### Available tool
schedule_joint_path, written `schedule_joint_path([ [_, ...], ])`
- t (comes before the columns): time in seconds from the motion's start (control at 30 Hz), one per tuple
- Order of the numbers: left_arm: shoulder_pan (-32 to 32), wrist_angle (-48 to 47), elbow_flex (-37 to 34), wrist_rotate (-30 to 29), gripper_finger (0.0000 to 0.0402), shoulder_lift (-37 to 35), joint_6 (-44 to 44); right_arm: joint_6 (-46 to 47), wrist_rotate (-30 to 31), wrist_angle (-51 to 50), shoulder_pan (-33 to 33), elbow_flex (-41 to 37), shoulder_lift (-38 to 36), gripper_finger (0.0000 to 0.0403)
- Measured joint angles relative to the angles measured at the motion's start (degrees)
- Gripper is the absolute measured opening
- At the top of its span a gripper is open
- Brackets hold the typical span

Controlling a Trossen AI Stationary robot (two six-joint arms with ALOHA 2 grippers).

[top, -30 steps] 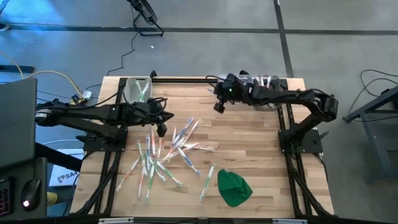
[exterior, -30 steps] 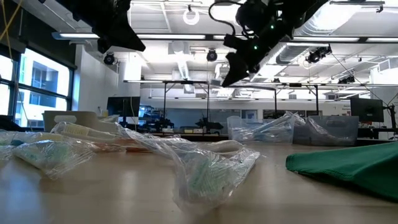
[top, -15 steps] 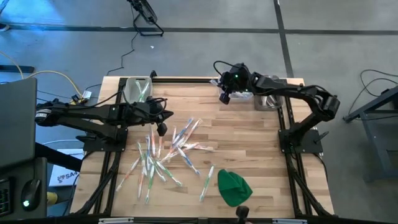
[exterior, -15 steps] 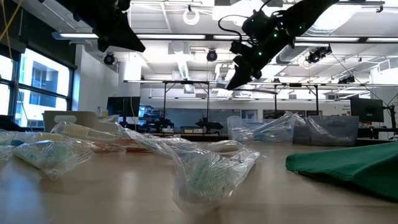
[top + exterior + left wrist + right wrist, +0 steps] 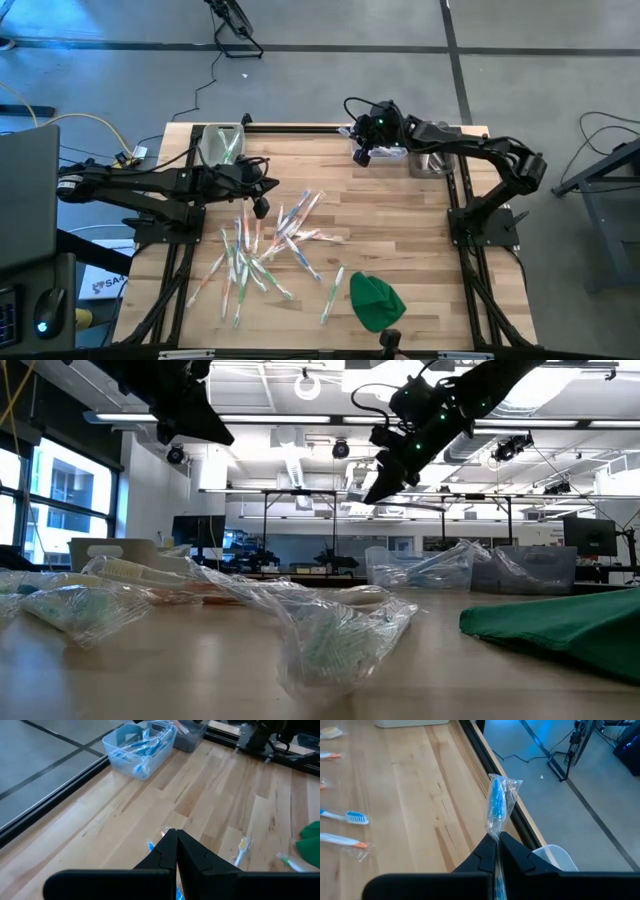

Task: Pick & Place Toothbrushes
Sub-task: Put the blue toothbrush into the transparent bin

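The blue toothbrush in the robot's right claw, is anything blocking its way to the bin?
Nothing visible does. The right gripper holds the toothbrush in the air near the table's far edge, beside the bin.

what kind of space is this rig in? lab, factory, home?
Most likely a robotics lab or workshop: open ceiling with ducts and strip lights, further metal-framed workstations behind the table, monitors, and a bare concrete floor with cables.

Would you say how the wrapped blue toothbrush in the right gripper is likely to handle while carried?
The toothbrush stands straight above the shut right gripper, so it is probably stiff and light. Its crinkled clear wrapper looks slippery, so it might slide.
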Motion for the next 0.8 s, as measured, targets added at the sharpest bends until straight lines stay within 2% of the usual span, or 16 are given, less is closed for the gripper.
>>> schedule_joint_path([
  [0.37, 0.0, 0.0, 0.0, 0.0, 0.0, 0.0, 0.1, -2.0, 0.0, 2.9, 0.0, 0.0, 0.0, 0.0004],
  [0.53, 0.0, 0.0, 0.0, 0.0, 0.0, 0.0, 0.1, -8.4, -0.3, 2.5, -0.5, 0.0, 0.0, 0.0004],
  [0.63, 0.0, 0.0, 0.0, 0.0, 0.0, 0.0, 0.1, -12.1, -1.2, 1.5, -1.7, 0.0, 0.0, 0.0004],
  [0.8, 0.0, 0.0, 0.0, 0.0, 0.0, 0.0, 0.1, -13.4, -3.7, -0.8, -5.6, 0.0, 0.0, 0.0004],
])
